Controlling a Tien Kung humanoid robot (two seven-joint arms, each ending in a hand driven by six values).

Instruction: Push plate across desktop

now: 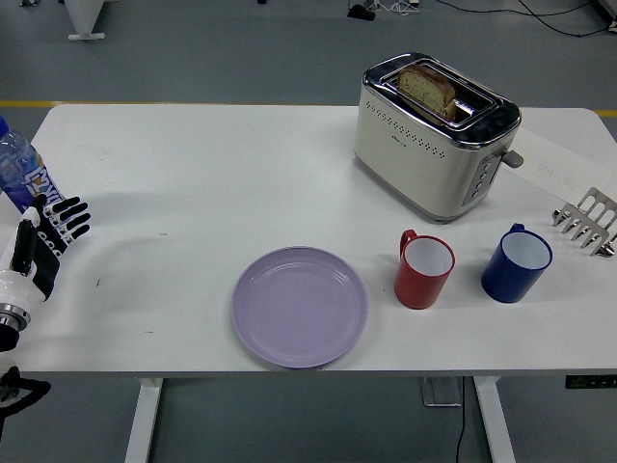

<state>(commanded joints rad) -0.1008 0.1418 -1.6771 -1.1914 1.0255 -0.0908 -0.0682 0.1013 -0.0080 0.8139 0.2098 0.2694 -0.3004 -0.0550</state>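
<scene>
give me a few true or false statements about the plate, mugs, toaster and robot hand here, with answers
1. The purple plate is empty. True.
2. The left robot hand is touching the plate. False: it is at the table's left edge, well away from it.
3. The toaster has bread in a slot. True.
4. The blue mug stands between the plate and the red mug. False: the red mug is next to the plate, the blue one farther right.
5. A water bottle stands beside the toaster. False: it is at the far left edge.
</scene>
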